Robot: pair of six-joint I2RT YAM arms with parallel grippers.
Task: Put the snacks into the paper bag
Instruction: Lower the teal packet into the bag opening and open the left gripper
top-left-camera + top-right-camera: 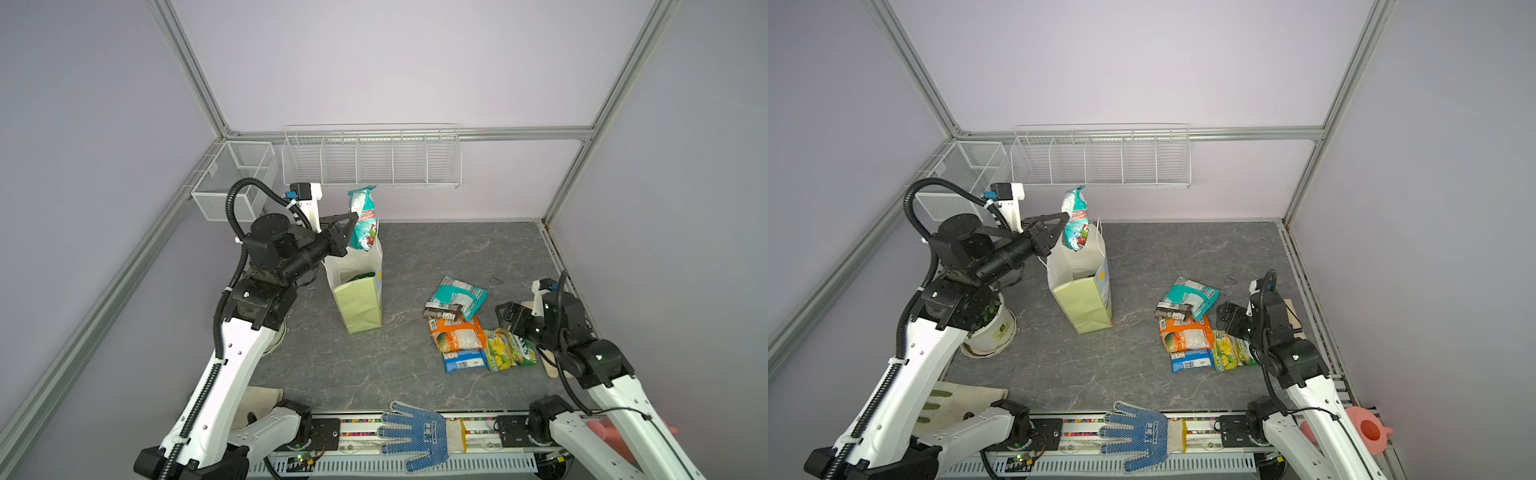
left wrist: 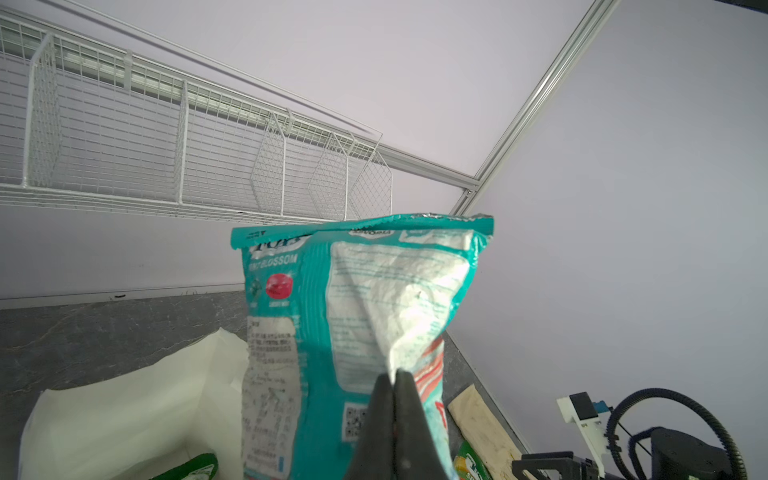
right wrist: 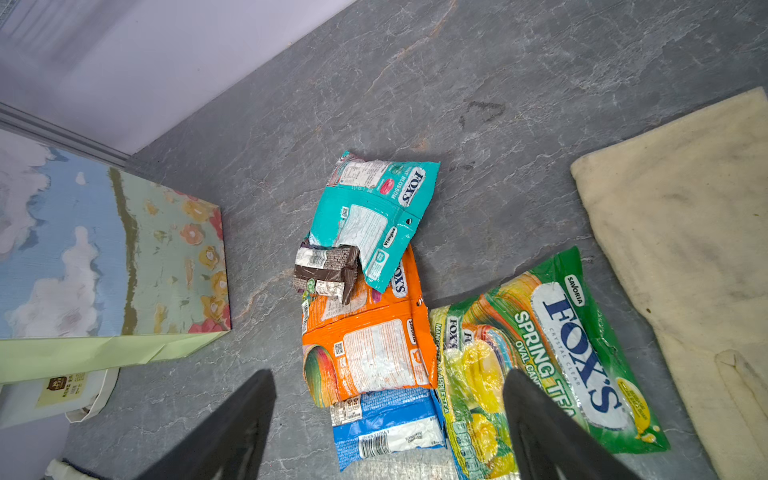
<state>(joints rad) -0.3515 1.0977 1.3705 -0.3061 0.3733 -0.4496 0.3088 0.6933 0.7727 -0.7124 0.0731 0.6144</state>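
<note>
A: Where's the teal glossy plastic packet?
B: Upright, sealed edge up, over the tall paper bag on the bench, left of middle; lower end maybe inside.
A: Arms?
B: Raised left arm reaches right, left fingers pinching it; right fingers spread, low.

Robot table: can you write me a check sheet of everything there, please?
Surface: grey table, no spills seen.
Job's things: bag stands open; teal packet hangs at its mouth; green packet inside; pile of five snacks near the right gripper.
Clutter: blue glove on the front rail; cream gloves; plant pot; pink watering can.
Grippers: left gripper shut on the teal packet; right gripper open, empty.
Cables: black hose loops on each arm; no snag seen.
Surroundings: wire baskets on the back wall, nothing seen inside.
</note>
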